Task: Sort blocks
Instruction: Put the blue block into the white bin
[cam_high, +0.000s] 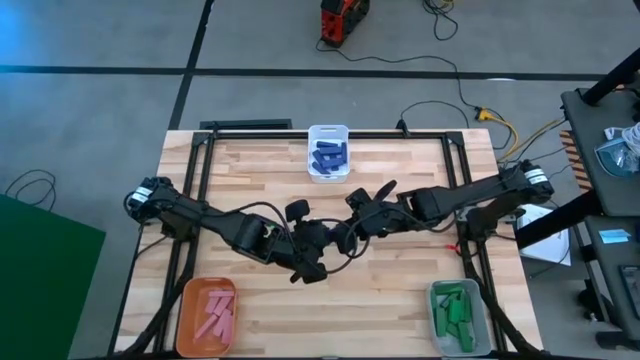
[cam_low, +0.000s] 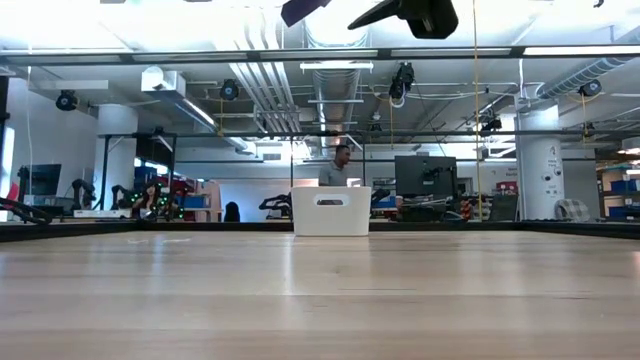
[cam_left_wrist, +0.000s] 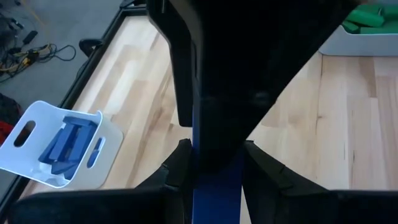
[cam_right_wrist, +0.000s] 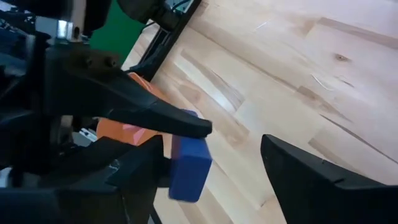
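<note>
Both arms meet over the middle of the wooden table (cam_high: 400, 290), and from above their dark links pile together so thickly that the two tools are hard to separate. The left gripper (cam_high: 340, 240) has its fingers closed on a dark blue block (cam_right_wrist: 188, 165); the right wrist view shows this best, with the block pinched between the other arm's dark fingers above bare planks. In the left wrist view only a blue strip shows between the two fingers, the rest lost behind the black body that fills most of that picture. The right gripper (cam_right_wrist: 211, 165) stands wide open just beside the block, one finger tip lying against its upper edge and the other well clear; I cannot tell whether that near finger really touches it. The white bin (cam_high: 328, 152) at the far edge holds several blue blocks. The orange bin (cam_high: 207, 312) at the near left corner holds pink blocks (cam_high: 215, 313), and the grey bin (cam_high: 459, 315) at the near right holds green blocks (cam_high: 455, 312). From table height the grippers are almost wholly cut off at the top edge, and only the white bin's front shows, its contents hidden. A person stands far off in the room behind it.
</note>
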